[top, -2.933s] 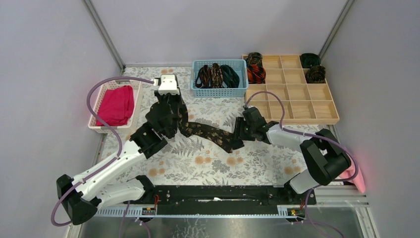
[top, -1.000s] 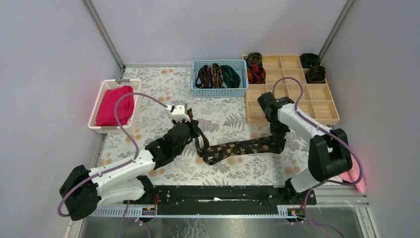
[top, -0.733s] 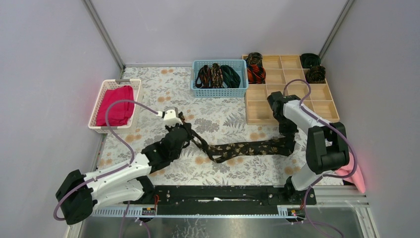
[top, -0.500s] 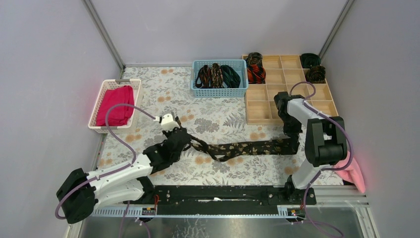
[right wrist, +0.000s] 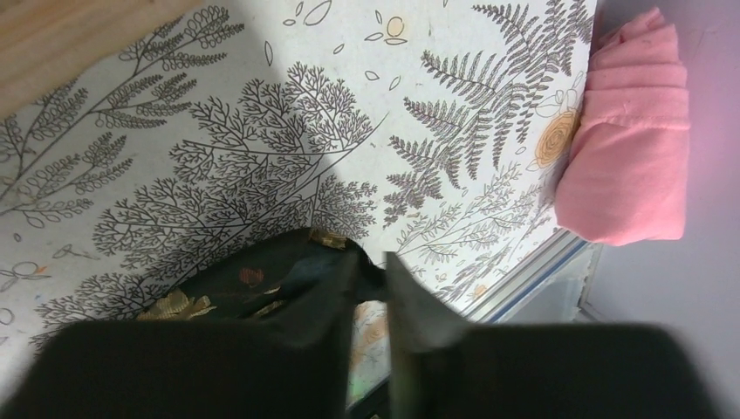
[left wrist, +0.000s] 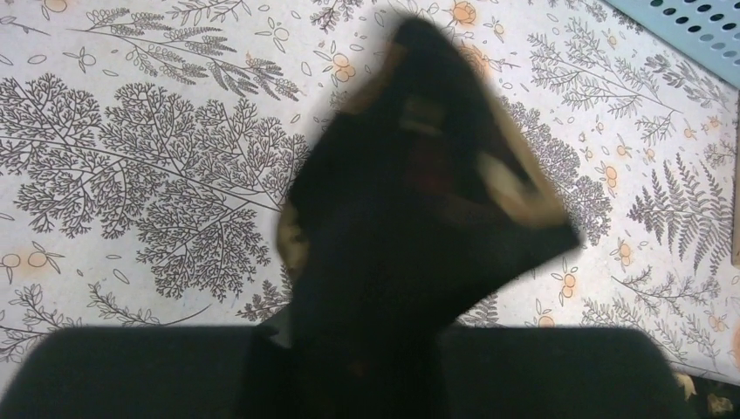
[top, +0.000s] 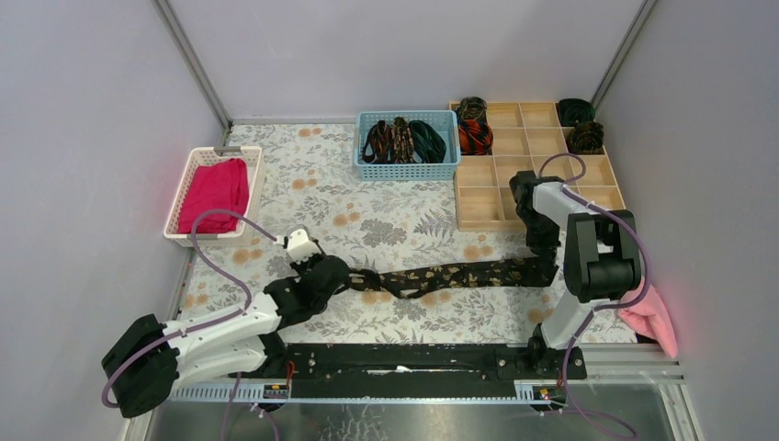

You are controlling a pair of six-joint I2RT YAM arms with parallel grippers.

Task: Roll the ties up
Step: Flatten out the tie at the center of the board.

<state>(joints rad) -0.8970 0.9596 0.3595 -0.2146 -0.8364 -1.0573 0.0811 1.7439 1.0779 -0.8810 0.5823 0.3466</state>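
Black gold-flecked tie stretched flat along counter. Right gripper cracked apart at its end. Left gripper holds its other end.

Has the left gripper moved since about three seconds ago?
Yes. The left gripper has pulled back toward the bottom of the top view, much farther from the blue basket than before.

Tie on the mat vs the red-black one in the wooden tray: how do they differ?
Pose: the tie on the mat lies stretched as a long strip; the red-black tie is wound into a coil. Place: the first lies on the floral table, the second sits in a compartment of the wooden tray. Pattern: black with gold-brown flecks against red-black stripes. Both are dark, patterned neckties.
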